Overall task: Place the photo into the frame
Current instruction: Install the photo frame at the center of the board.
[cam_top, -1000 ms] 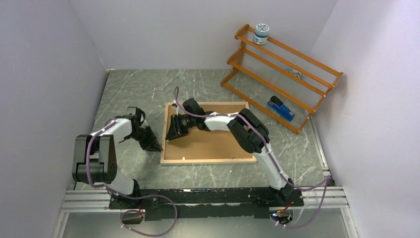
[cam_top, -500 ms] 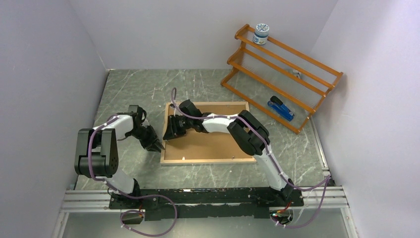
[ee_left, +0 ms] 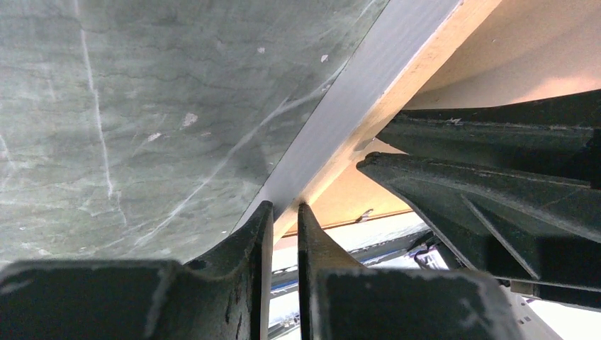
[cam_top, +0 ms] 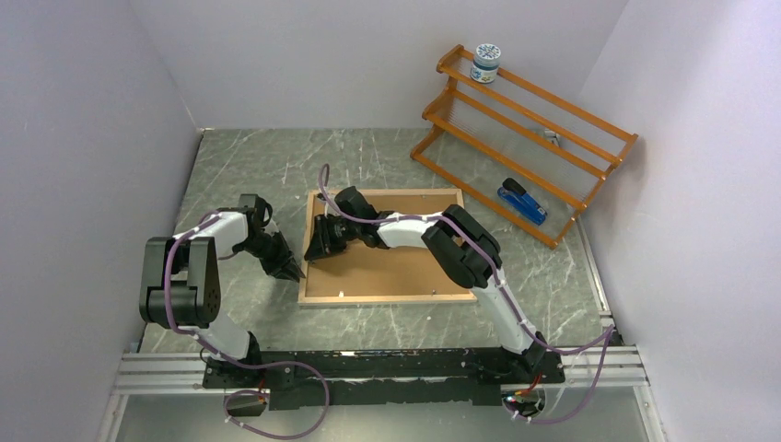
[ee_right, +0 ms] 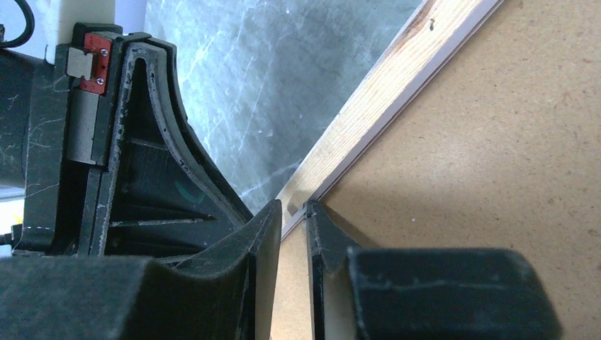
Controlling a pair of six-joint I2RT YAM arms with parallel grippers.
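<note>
- At mid-table, the frame [cam_top: 387,297] lies flat and face down on the grey marbled table [cam_top: 249,166], with its light wood back rim upward.
- A brown hardboard backing panel [cam_top: 396,267] fills the opening inside that rim.
- The photo shows in no view, and I cannot tell whether it lies under the panel.
- The left gripper [cam_top: 293,273] sits low at the frame's left outer edge, toward the near corner, pointing in from the bare table side.
- In the left wrist view its fingers [ee_left: 259,241] stand almost together, with only a thin slit between them. The tips are right at the frame's white side and wood rim, and it is unclear whether they pinch that edge.
- The right gripper [cam_top: 311,255] reaches across the panel from the right. It is set at the inner side of the same left rim, a little farther from the arm bases than the left gripper.
- In the right wrist view its fingers [ee_right: 264,230] are also nearly closed, with a narrow gap. One tip is over the wood rim and the other over the hardboard. What may be a small tab sits between them at the rim's inner lip.
- The two grippers are near each other, with the rim between them.
- At the far right an orange wooden rack [cam_top: 448,64] leans by the wall. A small jar [cam_top: 485,63] stands on its top shelf and a blue tool [cam_top: 522,201] lies among its lower rails.
</note>
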